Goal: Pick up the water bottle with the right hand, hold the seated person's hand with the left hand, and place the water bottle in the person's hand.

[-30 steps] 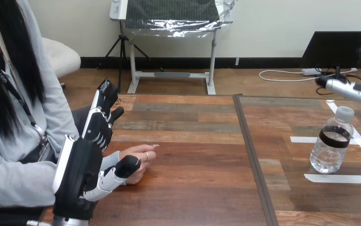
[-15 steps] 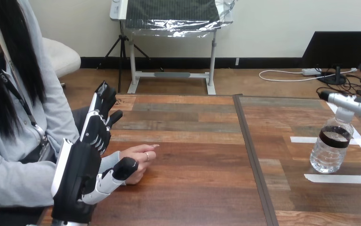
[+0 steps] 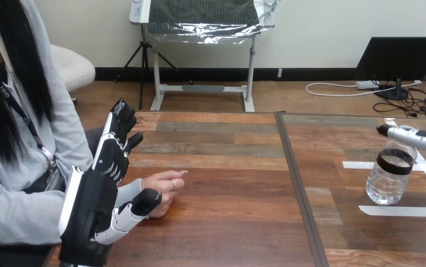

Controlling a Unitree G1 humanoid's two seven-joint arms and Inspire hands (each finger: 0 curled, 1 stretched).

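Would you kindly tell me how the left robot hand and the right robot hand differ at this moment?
1. The left robot hand is beside the person's hand at the view's left; the right robot hand is at the water bottle at the view's right.
2. The left robot hand points its fingers away up the view; the right robot hand lays a finger sideways across the bottle's top.
Shared: both are open, curled round nothing.

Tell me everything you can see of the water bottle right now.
The water bottle is clear plastic with a dark band round its shoulder. It stands upright on the right part of the table, between strips of white tape. The right hand reaches in from the right, one finger crossing in front of the cap; whether it touches the bottle I cannot tell.
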